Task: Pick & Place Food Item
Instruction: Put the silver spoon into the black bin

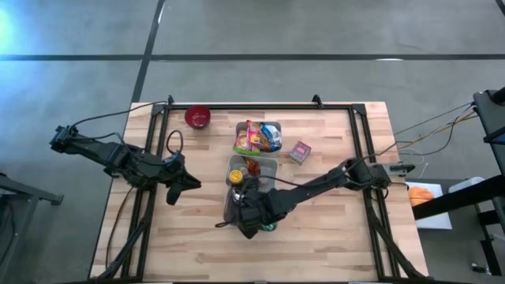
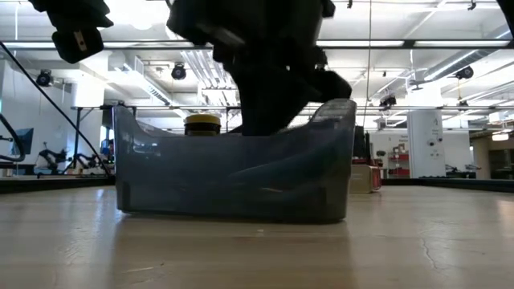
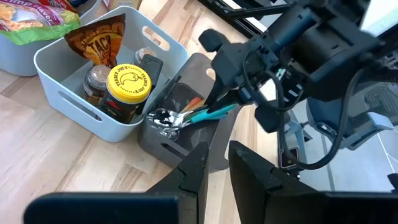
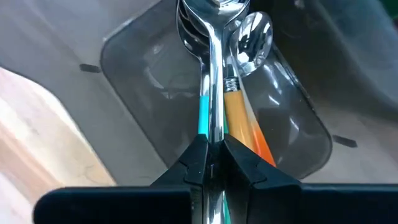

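My right gripper [image 4: 211, 146] hangs over the dark grey bin [image 1: 237, 207] near the table's middle, shut on a silver-handled metal spoon [image 4: 210, 93]. An orange-handled spoon [image 4: 239, 115] lies right beside it, and whether it is held too I cannot tell. Behind the grey bin a white bin [image 3: 56, 78] holds a yellow-lidded jar [image 3: 129, 82], another jar and a brown snack bag [image 3: 99, 40]. A farther bin [image 1: 258, 136] holds bright snack packets. My left gripper [image 3: 217, 168] waits at the table's left, a narrow gap between its fingers, holding nothing. My right gripper pinches the silver-handled spoon's handle [image 4: 209, 134] between its two fingers, which lie along the handle. It comes steeply from above. The spoon's bowl end [image 3: 163, 119] points away from the fingers, down at the grey bin by its wall next to the white bin.
A red bowl [image 1: 199, 117] stands at the far left of the table and a small box [image 1: 300, 151] to the right of the bins. A black frame [image 1: 359, 134] runs along the far and side edges. Bare wood lies toward the near edge.
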